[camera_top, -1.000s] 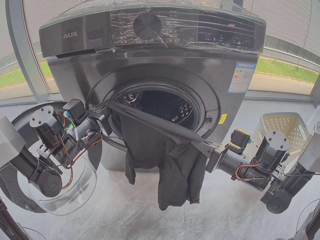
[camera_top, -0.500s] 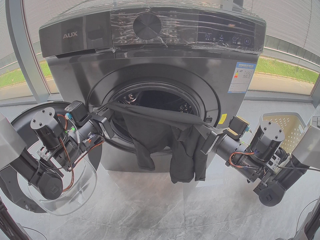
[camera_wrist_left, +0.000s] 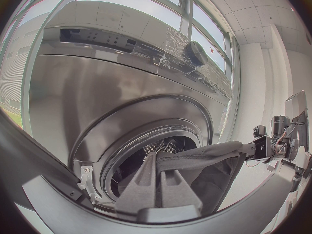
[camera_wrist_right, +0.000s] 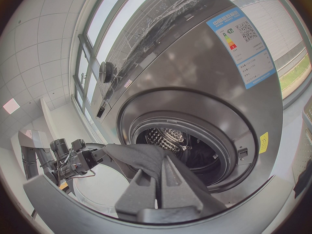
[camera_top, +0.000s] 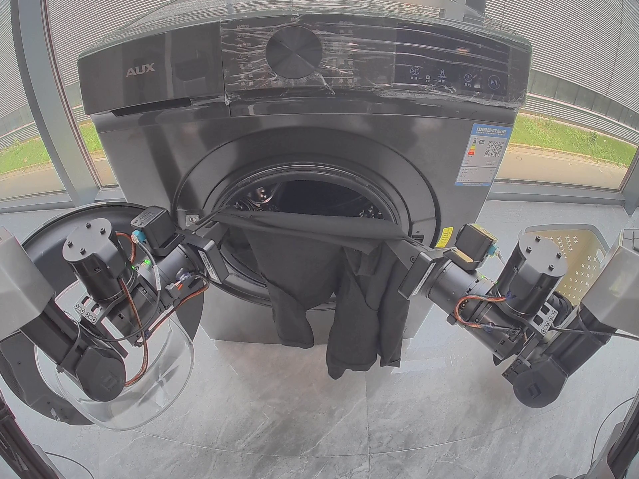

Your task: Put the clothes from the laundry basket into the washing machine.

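Two grippers stretch one dark garment [camera_top: 333,281] across the open mouth of the washing machine [camera_top: 299,134] in the head view, the left gripper [camera_top: 208,223] pinching one end, the right gripper [camera_top: 399,249] the other, loose folds hanging toward the floor [camera_top: 266,420]; the laundry basket [camera_top: 586,251] stands far right. The left wrist view shows its fingers [camera_wrist_left: 148,179] clamped on a hemmed edge. The right wrist view shows a like clamp before the drum [camera_wrist_right: 169,140]. Soft, light and limp, the garment likely handles best by its bunched edges.
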Controlling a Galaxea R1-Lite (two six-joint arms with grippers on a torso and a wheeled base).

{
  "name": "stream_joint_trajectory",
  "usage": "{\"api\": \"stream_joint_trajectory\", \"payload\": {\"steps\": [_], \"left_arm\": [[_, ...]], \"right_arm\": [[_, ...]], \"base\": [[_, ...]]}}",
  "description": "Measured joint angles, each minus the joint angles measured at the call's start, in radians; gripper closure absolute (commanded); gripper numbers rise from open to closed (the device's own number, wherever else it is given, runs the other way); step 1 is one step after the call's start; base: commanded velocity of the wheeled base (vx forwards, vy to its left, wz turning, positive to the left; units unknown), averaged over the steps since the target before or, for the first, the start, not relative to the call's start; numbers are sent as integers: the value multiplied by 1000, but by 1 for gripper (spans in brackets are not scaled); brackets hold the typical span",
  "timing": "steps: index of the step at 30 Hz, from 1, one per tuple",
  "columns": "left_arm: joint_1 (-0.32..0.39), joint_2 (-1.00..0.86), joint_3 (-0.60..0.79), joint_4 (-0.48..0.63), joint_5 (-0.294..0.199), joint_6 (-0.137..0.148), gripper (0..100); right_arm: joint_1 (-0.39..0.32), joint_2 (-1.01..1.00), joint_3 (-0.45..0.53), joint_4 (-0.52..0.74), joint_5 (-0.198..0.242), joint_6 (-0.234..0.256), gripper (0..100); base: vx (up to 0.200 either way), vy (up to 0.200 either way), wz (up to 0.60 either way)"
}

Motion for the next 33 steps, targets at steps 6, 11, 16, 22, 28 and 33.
{"api": "stream_joint_trajectory", "payload": {"steps": [6,11,16,22,28,33], "left_arm": [[0,0,10,0,0,0,100],[-1,0,12,0,-3,1,100],[-1,0,12,1,-6,1,100],[-1,-1,12,1,-6,0,100],[-1,-2,11,1,-8,-1,100],[-6,-4,14,1,-11,-3,0]], "right_arm": [[0,0,-12,0,-2,0,100],[5,0,-12,0,-2,0,100],[8,0,-10,0,-2,0,100],[9,1,-5,0,-2,0,100],[9,1,-6,0,-1,0,100],[8,1,-6,0,-2,0,100]], "base": [[0,0,0],[0,0,0],[0,0,0],[0,0,0],[0,0,0],[0,0,0]]}}
